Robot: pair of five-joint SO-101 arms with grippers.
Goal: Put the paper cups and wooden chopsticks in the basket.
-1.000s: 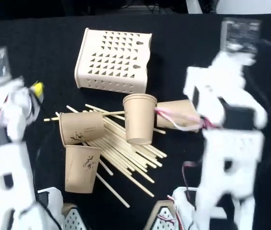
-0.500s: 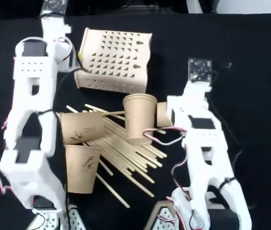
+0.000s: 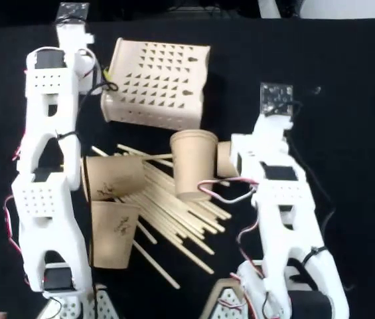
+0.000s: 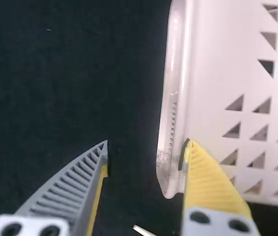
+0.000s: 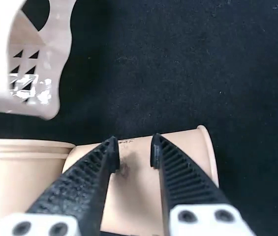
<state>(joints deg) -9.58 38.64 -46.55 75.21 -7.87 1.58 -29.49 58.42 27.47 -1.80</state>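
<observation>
The basket [image 3: 157, 83] lies tipped at upper centre, and my left hand [image 4: 146, 145], spread, has just swung down to its left rim, probably to right it, while my right hand [image 5: 134, 139] waits narrowly parted over a fallen paper cup [image 5: 188, 150] beside the chopsticks [image 3: 174, 206].

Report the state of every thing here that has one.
basket: lying on its side
left gripper: open, at the basket's corner
right gripper: open narrowly, over a lying cup
paper cups: four, outside the basket
chopsticks: loose pile, outside the basket
</observation>
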